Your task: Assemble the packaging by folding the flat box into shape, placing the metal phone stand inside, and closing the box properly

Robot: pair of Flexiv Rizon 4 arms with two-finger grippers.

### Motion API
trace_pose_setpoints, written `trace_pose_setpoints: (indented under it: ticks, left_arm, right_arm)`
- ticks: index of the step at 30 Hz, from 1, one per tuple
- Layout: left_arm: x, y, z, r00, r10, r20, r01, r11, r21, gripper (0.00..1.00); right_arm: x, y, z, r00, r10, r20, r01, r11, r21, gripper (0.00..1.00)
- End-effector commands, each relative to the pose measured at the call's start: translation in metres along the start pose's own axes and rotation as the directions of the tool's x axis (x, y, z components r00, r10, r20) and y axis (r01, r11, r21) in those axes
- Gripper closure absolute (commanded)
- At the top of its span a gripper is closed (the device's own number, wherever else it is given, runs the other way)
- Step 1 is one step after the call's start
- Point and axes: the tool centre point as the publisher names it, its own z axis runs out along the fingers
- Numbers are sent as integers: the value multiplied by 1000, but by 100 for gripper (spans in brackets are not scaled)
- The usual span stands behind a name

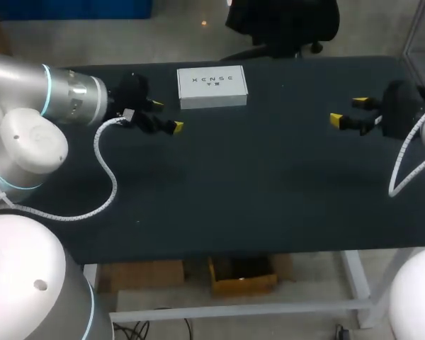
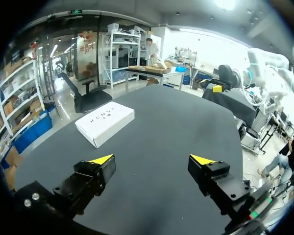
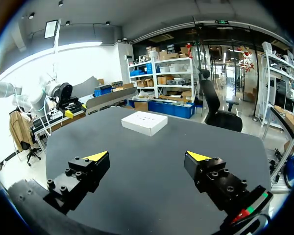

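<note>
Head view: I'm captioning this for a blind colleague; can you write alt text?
A closed white box lies near the far edge of a dark table, left of its middle. The left gripper hovers just beside it, open and empty; the right gripper hovers far off toward the table's other side, also open and empty.

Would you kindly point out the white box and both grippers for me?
white box (image 1: 212, 86), head view, middle of its lid.
left gripper (image 1: 167, 116), head view, midway between fingertips.
right gripper (image 1: 348, 111), head view, midway between fingertips.

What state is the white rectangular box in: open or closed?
Closed. The white rectangular box lies flat on the black table, top face flush, no flap raised. Its contents cannot be seen.
</note>
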Motion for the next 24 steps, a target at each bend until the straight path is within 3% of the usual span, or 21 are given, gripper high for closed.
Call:
trace_pose_setpoints:
  ticks: [1, 5, 11, 24]
  left_arm:
    - [-1, -1, 1, 999, -33, 11, 33, 999, -13, 0]
    - [3, 6, 2, 992, -93, 83, 92, 996, 18, 0]
    - [7, 16, 10, 972, -98, 213, 86, 994, 65, 0]
    - [-9, 6, 0, 948, -92, 304, 69, 994, 85, 0]
  right_arm:
    - [0, -2, -1, 1000, -2, -3, 1, 1000, -9, 0]
    - [0, -2, -1, 1000, -2, -3, 1, 1000, -9, 0]
    - [0, -2, -1, 1000, -2, -3, 1, 1000, -9, 0]
    - [0, -2, -1, 1000, -2, -3, 1, 1000, -9, 0]
